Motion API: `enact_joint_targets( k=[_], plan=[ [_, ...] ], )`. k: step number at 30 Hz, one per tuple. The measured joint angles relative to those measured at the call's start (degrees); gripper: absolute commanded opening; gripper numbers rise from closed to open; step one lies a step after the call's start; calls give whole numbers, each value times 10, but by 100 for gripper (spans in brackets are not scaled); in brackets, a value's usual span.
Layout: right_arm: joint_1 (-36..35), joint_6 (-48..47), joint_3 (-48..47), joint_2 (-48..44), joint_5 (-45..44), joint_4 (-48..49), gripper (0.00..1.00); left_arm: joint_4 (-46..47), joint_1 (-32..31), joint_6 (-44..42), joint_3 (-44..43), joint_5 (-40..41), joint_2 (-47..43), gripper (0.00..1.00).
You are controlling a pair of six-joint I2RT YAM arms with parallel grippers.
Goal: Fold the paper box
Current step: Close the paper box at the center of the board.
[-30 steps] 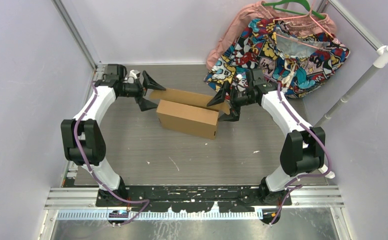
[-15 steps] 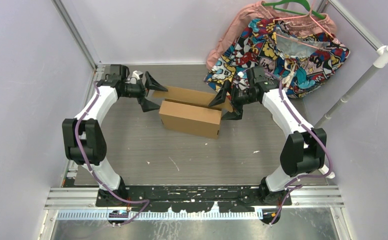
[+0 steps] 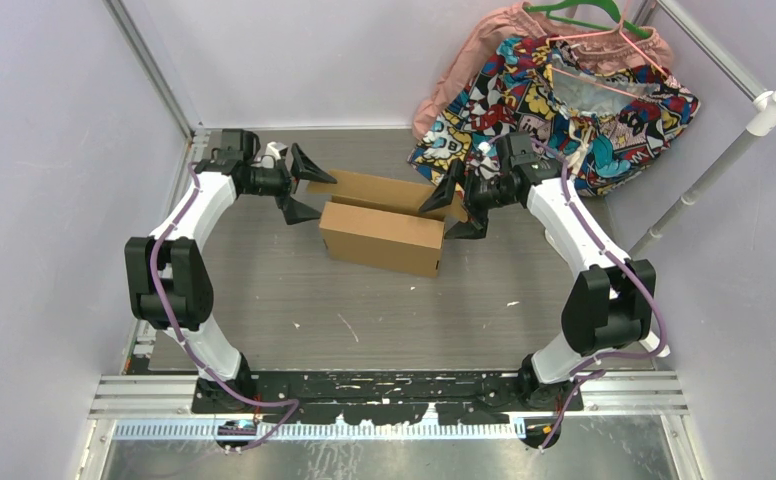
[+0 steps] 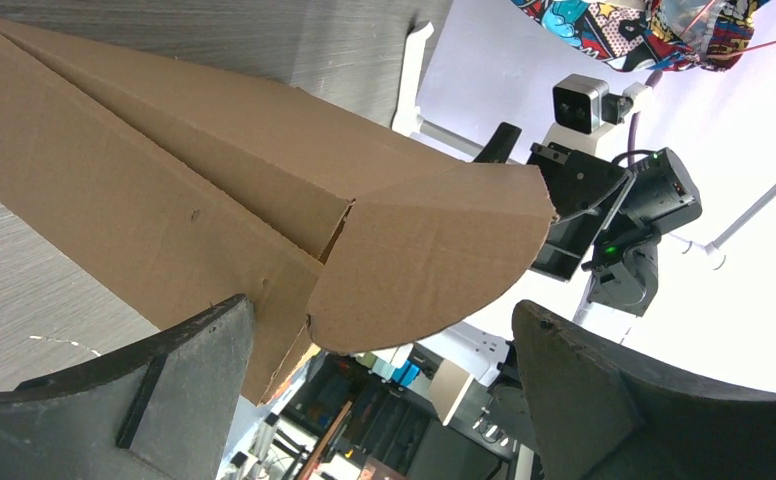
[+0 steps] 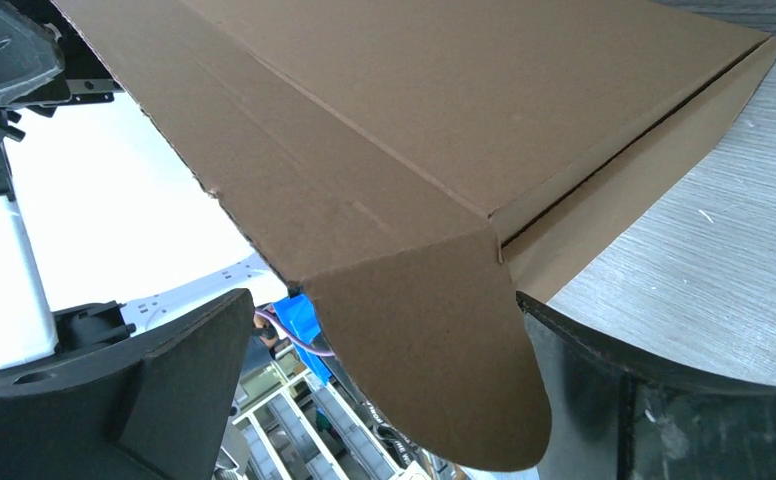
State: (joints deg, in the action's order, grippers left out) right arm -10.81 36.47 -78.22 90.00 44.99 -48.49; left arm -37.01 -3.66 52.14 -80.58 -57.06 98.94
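The paper box [image 3: 379, 236] is a brown cardboard mailer on the table's far half, with its lid panel [image 3: 384, 190] standing open behind it. My left gripper [image 3: 324, 196] is at the box's left end, open, and straddles the lid's rounded side flap [image 4: 434, 260]; the fingertips [image 4: 204, 340] stand wide of the flap. At the box's right end, my right gripper [image 3: 434, 222] is also open around the other rounded flap [image 5: 434, 360]. In the wrist views the left gripper [image 4: 384, 310] and right gripper [image 5: 384, 300] clamp nothing.
A comic-print cloth [image 3: 564, 100] with a pink garment on a green hanger [image 3: 584, 15] lies at the back right, just behind my right arm. A white pole [image 3: 724, 165] leans at the right. Enclosure walls close in the left and back sides.
Both grippers have edged slightly to the right and the box has shifted a little with them. Both have stayed open.
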Motion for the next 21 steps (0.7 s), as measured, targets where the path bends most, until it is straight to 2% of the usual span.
enact_joint_targets(
  k=[21],
  plan=[
    [7,3,0,-4,0,13,100,0,0,0,0,0,0,100]
  ],
)
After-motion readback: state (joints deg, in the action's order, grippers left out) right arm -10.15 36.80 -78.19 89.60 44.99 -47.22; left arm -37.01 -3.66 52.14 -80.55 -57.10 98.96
